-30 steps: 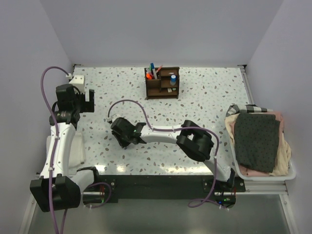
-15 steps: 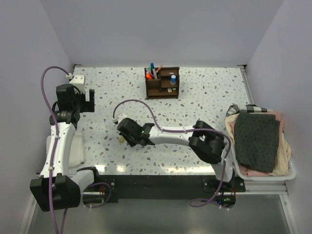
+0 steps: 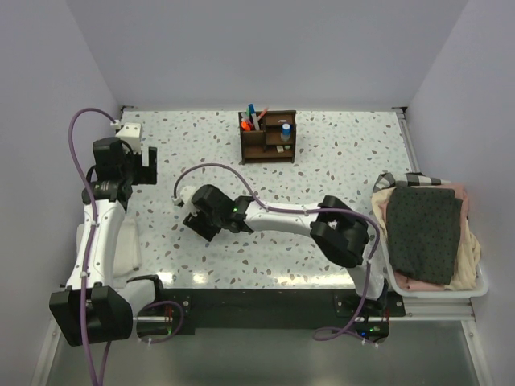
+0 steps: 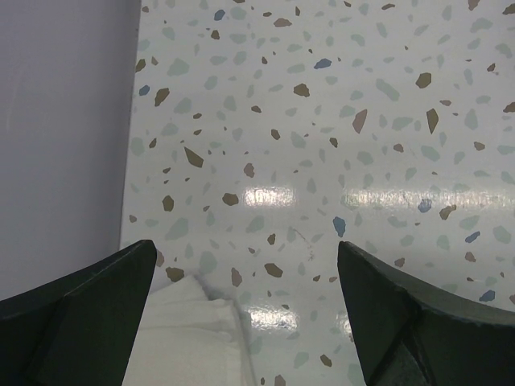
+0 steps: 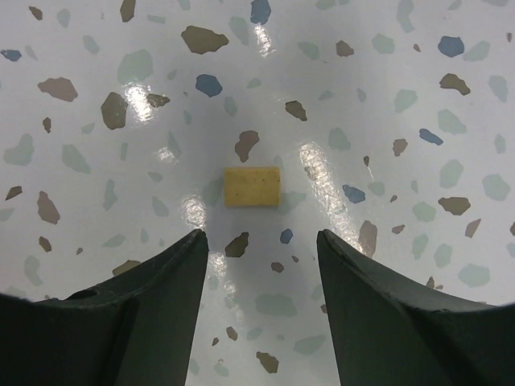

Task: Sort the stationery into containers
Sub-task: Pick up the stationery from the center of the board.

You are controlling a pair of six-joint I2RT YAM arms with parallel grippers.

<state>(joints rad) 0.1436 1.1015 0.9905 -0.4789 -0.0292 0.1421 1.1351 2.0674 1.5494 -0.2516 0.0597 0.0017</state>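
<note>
A small tan eraser block (image 5: 252,186) lies flat on the speckled table, just ahead of my right gripper (image 5: 261,234). That gripper is open, nothing sits between its fingers, and the block is apart from both. From above, the right gripper (image 3: 195,220) reaches left of the table's middle and hides the block. The dark brown wooden organizer (image 3: 268,135) stands at the back centre with pens, markers and a blue-capped piece in its compartments. My left gripper (image 4: 245,243) is open and empty, held over the left side of the table (image 3: 149,165).
A white folded cloth (image 4: 189,338) lies under the left gripper by the left wall (image 4: 64,121). A white basket (image 3: 438,292) piled with dark and pink cloths sits at the right edge. The right arm's purple cable (image 3: 217,169) loops over the table.
The right gripper's jaws have spread from nearly shut to open, and its wrist has swung a little left and away. The left arm has not moved.
</note>
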